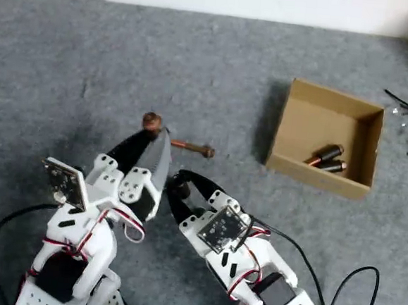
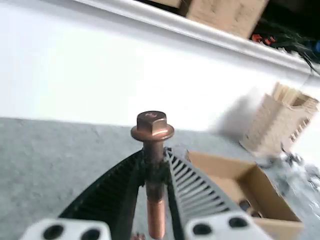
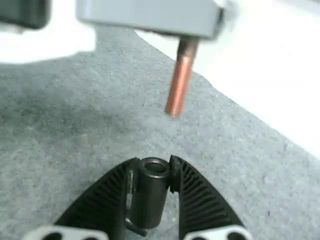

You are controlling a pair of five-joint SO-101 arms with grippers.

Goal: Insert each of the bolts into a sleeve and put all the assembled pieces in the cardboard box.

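Two assembled pieces (image 1: 328, 159) lie in the open brown cardboard box (image 1: 314, 172), off to the right of both arms. The left gripper (image 2: 155, 165) has its black ribbed jaws closed on a copper-coloured flanged hex bolt (image 2: 153, 131), head up. Its shank hangs above, and apart from, the dark cylindrical metal sleeve (image 3: 150, 192) clamped upright in the right gripper (image 3: 152, 172). A second copper bolt (image 1: 192, 147) lies on the grey carpet (image 1: 90, 66) just beyond them

Bolt (image 2: 152, 132) upright in my left gripper (image 2: 155, 167); sleeve (image 3: 150, 192) in my right gripper (image 3: 152, 172), near, apart. Second bolt (image 1: 190, 146) on table (image 1: 91, 59) beyond both. Cardboard box (image 1: 321, 98) far right, two assembled pieces (image 1: 327, 157) inside.
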